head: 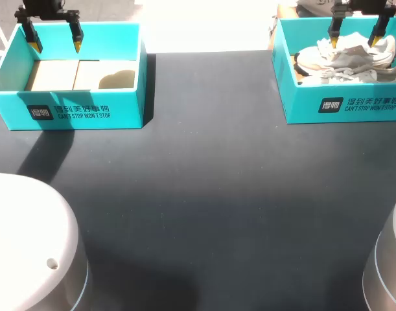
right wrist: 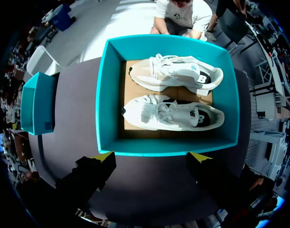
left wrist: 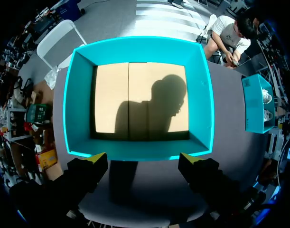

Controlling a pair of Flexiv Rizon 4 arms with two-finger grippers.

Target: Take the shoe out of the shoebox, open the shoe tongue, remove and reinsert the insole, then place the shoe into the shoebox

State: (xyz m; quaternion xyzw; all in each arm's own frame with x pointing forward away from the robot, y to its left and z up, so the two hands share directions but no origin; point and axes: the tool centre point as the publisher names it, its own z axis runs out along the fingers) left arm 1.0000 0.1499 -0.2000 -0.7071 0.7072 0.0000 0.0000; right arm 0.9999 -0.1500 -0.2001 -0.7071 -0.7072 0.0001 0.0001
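The right shoebox [head: 302,97] runs off the head view's edge.

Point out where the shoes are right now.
Head view: both white shoes lie side by side inside the right-hand shoebox at the table's far right corner, directly beneath the open right pincer.

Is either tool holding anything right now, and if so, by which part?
Nothing is held. The left tool hangs open above the empty shoebox; the right tool hangs open above the other shoebox, with both shoes inside.

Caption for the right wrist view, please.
Open right gripper hovers over teal shoebox holding two pale sneakers side by side.
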